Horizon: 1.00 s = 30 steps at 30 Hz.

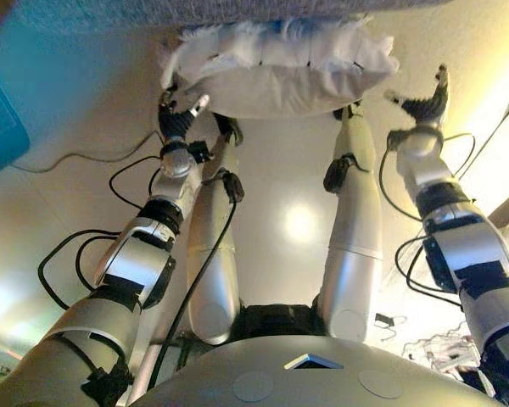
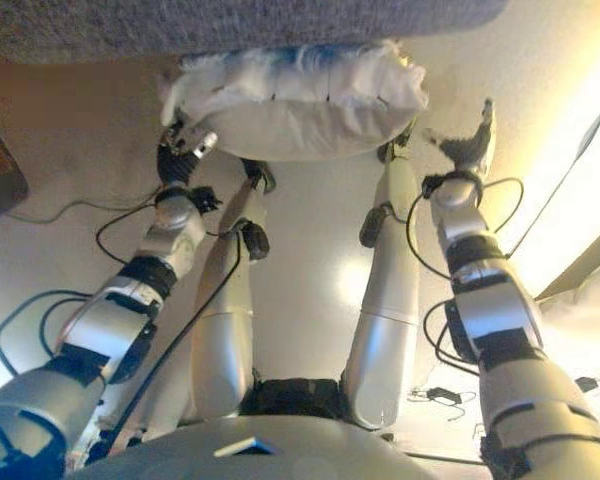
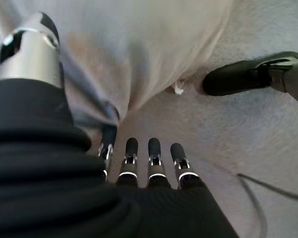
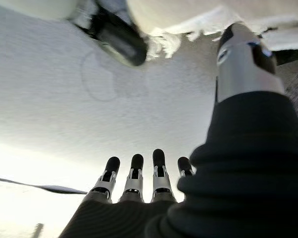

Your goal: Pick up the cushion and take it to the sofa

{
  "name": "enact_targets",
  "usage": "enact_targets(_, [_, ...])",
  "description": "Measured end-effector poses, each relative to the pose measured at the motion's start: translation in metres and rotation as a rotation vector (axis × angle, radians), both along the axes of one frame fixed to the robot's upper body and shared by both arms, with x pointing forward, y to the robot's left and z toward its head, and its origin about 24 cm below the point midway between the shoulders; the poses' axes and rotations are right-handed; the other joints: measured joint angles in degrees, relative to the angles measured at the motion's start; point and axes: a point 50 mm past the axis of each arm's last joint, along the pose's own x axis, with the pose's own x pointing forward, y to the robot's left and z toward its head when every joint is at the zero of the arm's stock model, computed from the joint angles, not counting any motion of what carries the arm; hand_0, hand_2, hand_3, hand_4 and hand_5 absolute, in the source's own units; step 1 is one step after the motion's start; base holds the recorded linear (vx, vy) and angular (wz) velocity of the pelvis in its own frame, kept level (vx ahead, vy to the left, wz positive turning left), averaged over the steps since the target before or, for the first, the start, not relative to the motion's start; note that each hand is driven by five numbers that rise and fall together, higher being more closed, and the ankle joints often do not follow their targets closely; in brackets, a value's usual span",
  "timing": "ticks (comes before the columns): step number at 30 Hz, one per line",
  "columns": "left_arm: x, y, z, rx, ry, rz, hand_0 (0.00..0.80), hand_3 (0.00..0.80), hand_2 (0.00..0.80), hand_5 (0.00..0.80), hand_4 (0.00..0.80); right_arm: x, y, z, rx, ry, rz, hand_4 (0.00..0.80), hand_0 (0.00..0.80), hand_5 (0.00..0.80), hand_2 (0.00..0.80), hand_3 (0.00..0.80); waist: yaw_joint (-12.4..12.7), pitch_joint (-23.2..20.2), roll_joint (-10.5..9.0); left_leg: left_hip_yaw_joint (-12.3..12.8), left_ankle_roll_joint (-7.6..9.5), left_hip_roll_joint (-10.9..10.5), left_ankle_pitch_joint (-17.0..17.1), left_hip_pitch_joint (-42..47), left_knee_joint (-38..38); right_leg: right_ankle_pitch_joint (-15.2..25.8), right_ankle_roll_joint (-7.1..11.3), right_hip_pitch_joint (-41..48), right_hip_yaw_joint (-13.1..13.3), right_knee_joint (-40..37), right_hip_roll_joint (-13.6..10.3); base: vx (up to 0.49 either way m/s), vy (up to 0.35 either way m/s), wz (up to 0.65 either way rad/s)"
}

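white cushion (image 1: pixel 280 72) lying on the floor (image 1: pixel 288 170) ahead, against the grey sofa (image 1: pixel 195 13) edge, not yet lifted. left hand (image 1: pixel 176 119) at the cushion's left end, fingers straight and relaxed, grasping nothing. right hand (image 1: pixel 424 103) just beside the right end, apart from it, fingers spread and released. teal box (image 1: pixel 0 119) off to the left. pickup and carry both remaining, by the look of it. no readable writing anywhere.

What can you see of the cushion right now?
The cushion is white and plump, with a smooth fabric face and a shaggy, furry fringe along its far edge. It lies on the pale floor, against a grey sofa base. The left hand is at its left end, open; the right hand is open, apart from it.
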Motion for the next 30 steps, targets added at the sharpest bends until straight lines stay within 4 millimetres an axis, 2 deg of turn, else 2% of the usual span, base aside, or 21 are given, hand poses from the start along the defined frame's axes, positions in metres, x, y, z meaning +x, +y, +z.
enact_targets(4, [0.008,0.005,0.018,-0.017,-0.053,0.012,0.0,0.0,0.0,0.0,0.0,0.008,0.011,0.036,-0.031,-0.145,0.096,0.0,0.0,0.0,0.0,0.0,0.6,-0.1,0.27,-2.1,0.0,0.0,0.2,-5.2,0.9,-0.1,0.0,-3.5,-0.7,0.5,-0.1,0.01,-0.001,0.24])
enact_targets(6, [0.009,0.001,0.024,-0.022,-0.077,-0.002,0.0,0.0,0.0,0.0,0.0,0.008,0.01,0.047,-0.06,-0.176,0.112,0.0,0.0,0.0,0.0,0.0,0.7,-0.1,0.29,-2.7,0.14,-0.1,0.2,-7.5,1.9,0.0,0.0,-5.2,-0.7,1.0,-0.3,0.03,0.029,0.2])
enact_targets(10, [0.011,-0.002,0.037,-0.011,-0.129,-0.027,0.0,0.0,0.0,0.0,0.0,0.008,0.007,0.055,-0.106,-0.18,0.12,0.0,0.0,0.0,0.0,0.0,1.7,-0.1,0.3,-4.3,0.12,-0.2,0.2,-10.7,2.3,-0.3,0.7,-7.2,-0.7,1.2,-0.4,0.044,0.031,0.18])
enact_targets(16, [0.018,0.004,0.068,0.064,-0.233,-0.069,0.0,0.0,0.0,0.0,0.0,0.02,0.022,0.102,-0.278,-0.178,0.237,0.0,0.0,0.0,0.0,0.0,1.8,-0.1,0.3,-5.4,0.12,-0.3,0.2,-15.5,3.2,-0.7,0.91,-11.3,-0.7,2.3,-0.6,0.038,0.035,0.1])
enact_targets(19, [0.023,0.002,0.086,0.115,-0.278,-0.113,0.0,0.0,0.0,0.0,0.0,0.026,0.033,0.12,-0.381,-0.123,0.307,0.0,0.0,0.0,0.0,0.0,1.9,-0.1,0.31,-6.0,0.1,-0.3,0.3,-16.8,3.5,-1.0,1.03,-12.4,-0.7,3.2,-0.7,0.031,0.023,0.09])
enact_targets(21, [0.025,0.0,0.092,0.144,-0.29,-0.146,0.0,0.0,0.0,0.0,0.0,0.027,0.035,0.123,-0.432,-0.073,0.336,0.0,0.0,0.0,0.0,0.0,2.1,-0.1,0.31,-6.3,0.05,-0.4,0.3,-16.9,3.5,-1.4,1.12,-12.5,-0.7,3.4,-0.7,0.027,0.026,0.08])
enact_targets(28, [0.028,-0.024,0.109,0.259,-0.292,-0.506,0.0,0.0,0.0,0.0,0.0,0.022,0.038,0.147,-0.551,-0.032,0.392,0.0,0.0,0.0,0.0,0.0,3.3,-0.1,0.41,-6.4,0.06,-1.1,0.3,-18.0,3.5,-2.2,1.29,-14.3,-0.6,5.0,-1.6,0.007,0.053,0.08])
enact_targets(29, [0.029,-0.026,0.113,0.273,-0.289,-0.562,0.173,0.173,0.173,0.173,0.173,0.021,0.041,0.149,-0.549,-0.04,0.401,0.0,0.0,0.0,0.0,0.0,3.3,-0.1,0.41,-6.4,0.08,-1.1,0.3,-18.4,3.6,-2.2,1.29,-14.7,-0.6,5.1,-1.6,-0.018,0.046,0.09])
enact_targets(30, [0.029,-0.026,0.118,0.3,-0.297,-0.613,0.442,0.442,0.442,0.442,0.442,0.021,0.043,0.151,-0.55,-0.047,0.41,0.0,0.0,0.0,0.0,0.0,3.2,-0.1,0.41,-6.4,0.08,-1.1,0.3,-18.8,3.7,-2.2,1.29,-15.1,-0.5,5.2,-1.6,-0.022,0.037,0.05])
